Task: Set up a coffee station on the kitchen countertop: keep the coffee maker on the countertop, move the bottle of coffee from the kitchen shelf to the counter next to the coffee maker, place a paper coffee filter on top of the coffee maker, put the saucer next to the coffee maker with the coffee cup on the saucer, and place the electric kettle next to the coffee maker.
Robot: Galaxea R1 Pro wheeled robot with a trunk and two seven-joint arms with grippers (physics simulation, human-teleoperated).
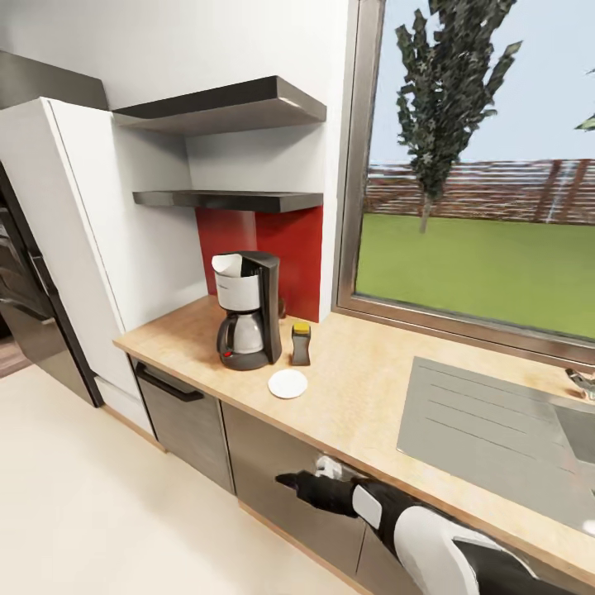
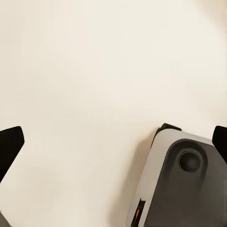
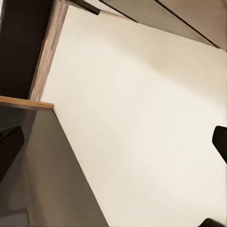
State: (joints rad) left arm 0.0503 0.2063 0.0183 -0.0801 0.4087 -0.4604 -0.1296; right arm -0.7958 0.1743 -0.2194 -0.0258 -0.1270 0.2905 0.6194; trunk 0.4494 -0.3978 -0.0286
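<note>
Head view: the countertop carries the coffee maker, rigid and heavy, best left alone. The bottle of coffee just beside it is judged hard and smooth. The saucer is judged brittle, to be taken by its rim. The left gripper and right gripper are seen spread, nothing held.

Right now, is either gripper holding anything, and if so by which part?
Nothing is held. The left gripper and right gripper both show their fingers spread wide apart, with bare floor between them.
</note>
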